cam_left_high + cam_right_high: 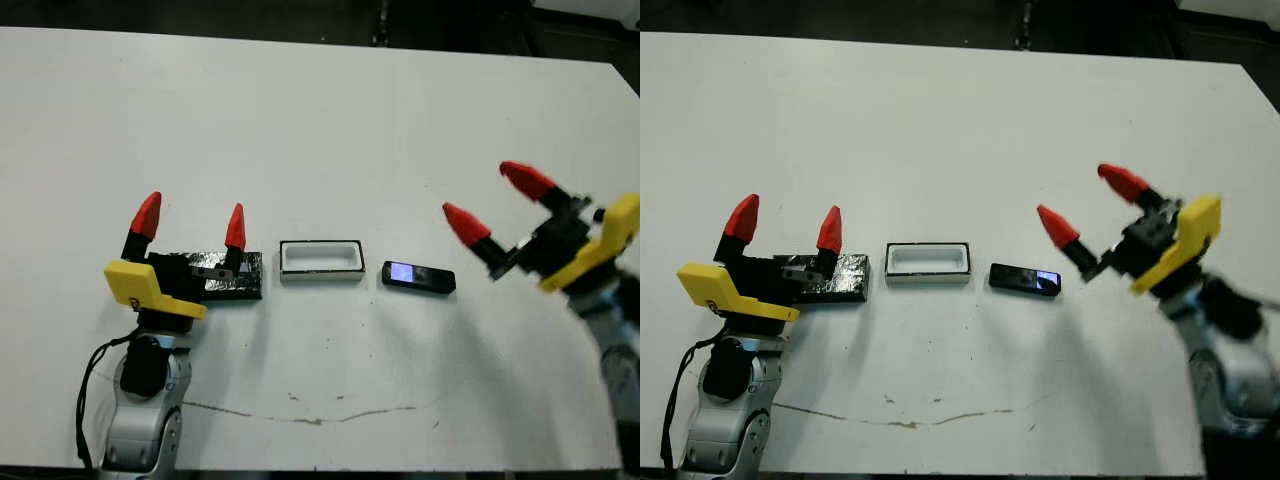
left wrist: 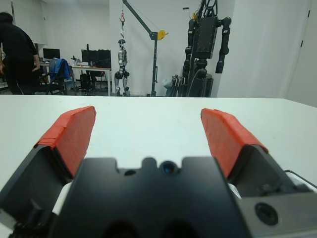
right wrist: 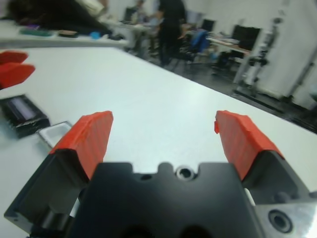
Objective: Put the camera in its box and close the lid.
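1. Along the bottom edge of the head view, the white table [image 1: 320, 120] has a thin brownish scratch line [image 1: 300, 415] running left to right, roughly bottom centre of the frame.
2. Lower left of the frame: the left gripper [image 1: 190, 225] sits over the lid [image 1: 240, 278], jaws wide apart and holding nothing. Its black body covers the lid's left part, so only the right end of that glossy black slab shows. Can't tell if the gripper is actually touching it.
3. Middle of the frame, just right of the lid: the box [image 1: 320, 260], a white tray with its hollow open and nothing in it. It's lying flat and is close to the lid without clearly touching it.
4. Just right of the box, with a small gap: the camera [image 1: 418, 276], a slim black bar flat on the table, with its bluish patch at the end nearer the box. So lid, box and camera make one row across the middle.
5. Right side of the frame: the right gripper [image 1: 485, 205], jaws also spread wide and holding nothing. It's tilted, red tips pointing toward upper left, lower tip near the camera but apart from it.
6. Furthest back, in the left wrist view beyond the table edge: a person in dark clothes [image 2: 17, 54] at upper left, desks with monitors, and a humanoid robot [image 2: 205, 44] hanging from a stand at upper centre.
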Controlling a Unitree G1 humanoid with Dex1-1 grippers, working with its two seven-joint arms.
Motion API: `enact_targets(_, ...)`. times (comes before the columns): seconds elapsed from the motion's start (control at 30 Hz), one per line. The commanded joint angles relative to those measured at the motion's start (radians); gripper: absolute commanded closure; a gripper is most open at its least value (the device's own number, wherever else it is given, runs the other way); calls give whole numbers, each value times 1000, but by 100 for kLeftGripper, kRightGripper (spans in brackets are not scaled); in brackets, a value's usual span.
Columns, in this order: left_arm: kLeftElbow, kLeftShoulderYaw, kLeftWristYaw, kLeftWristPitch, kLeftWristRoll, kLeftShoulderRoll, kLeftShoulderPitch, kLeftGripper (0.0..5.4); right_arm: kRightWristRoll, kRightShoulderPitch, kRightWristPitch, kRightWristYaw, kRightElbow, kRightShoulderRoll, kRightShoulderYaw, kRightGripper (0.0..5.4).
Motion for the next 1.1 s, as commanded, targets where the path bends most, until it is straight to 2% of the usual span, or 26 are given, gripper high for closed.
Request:
enact_targets(0.03, 4, 4, 10, 4, 8, -3, 13, 0, -10, -83, 28, 125, 84, -69, 39, 3)
enact_targets(0.1, 2, 3, 12, 7, 10, -3, 15, 0, -22, -123, 27, 181, 130, -81, 64, 3)
enact_targets(0.23, 6, 2, 9, 3, 4, -1, 14, 0, -105, -201, -41, 292, 231, -90, 139, 3)
enact_targets(0.4, 9, 2, 15, 1, 12, -2, 14, 0, -149, -259, 13, 377, 299, -91, 214, 3)
enact_targets(0.57, 10, 1, 15, 0, 9, -3, 15, 0, -189, -272, 1, 414, 298, -85, 258, 3)
enact_targets(0.8, 13, 1, 16, -1, 14, -2, 15, 0, -253, -311, 48, 438, 299, -98, 321, 3)
enact_targets(0.9, 12, 0, 14, -1, 15, -2, 16, 0, -268, -335, 24, 469, 328, -88, 339, 3)
enact_targets(1.1, 12, 0, 19, -2, 19, -6, 19, 0, -308, -375, 22, 494, 360, -81, 376, 3)
